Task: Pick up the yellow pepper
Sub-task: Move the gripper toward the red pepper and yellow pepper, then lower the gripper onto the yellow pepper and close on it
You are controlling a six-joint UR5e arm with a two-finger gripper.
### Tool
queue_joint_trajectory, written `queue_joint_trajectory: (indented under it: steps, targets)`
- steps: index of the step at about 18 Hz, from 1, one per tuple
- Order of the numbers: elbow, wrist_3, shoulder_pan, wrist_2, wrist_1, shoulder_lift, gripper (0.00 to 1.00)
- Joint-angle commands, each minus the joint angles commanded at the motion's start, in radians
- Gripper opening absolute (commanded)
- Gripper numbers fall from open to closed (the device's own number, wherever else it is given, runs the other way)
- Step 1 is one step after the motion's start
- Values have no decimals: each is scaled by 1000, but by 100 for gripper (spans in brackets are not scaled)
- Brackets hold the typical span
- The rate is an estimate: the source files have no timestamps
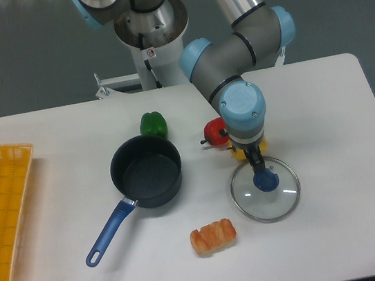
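The yellow pepper (236,152) lies on the white table between the red pepper and the glass lid. Only thin yellow slivers of it show on either side of the tool, because the blue-capped wrist covers it from above. My gripper (251,155) points straight down at the pepper from under that wrist. One dark finger (255,166) shows just below the wrist, over the lid's rim. The camera cannot see how wide the jaws stand or whether they touch the pepper.
A red pepper (215,132) touches the yellow one on its left. A glass lid with a blue knob (265,189) lies just in front. A dark pot with a blue handle (146,171), a green pepper (152,124), a shrimp-like food piece (213,236) and a yellow basket (2,215) lie to the left.
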Motion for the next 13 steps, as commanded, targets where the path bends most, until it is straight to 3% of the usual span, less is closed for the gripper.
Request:
queue_joint_trajectory:
  steps: [3,5,13]
  targets:
    - [-35,69,46,-105,26,17,100]
    - [-58,74,55,-114,48,20,100]
    - [-74,101,72,-131,41,31,100]
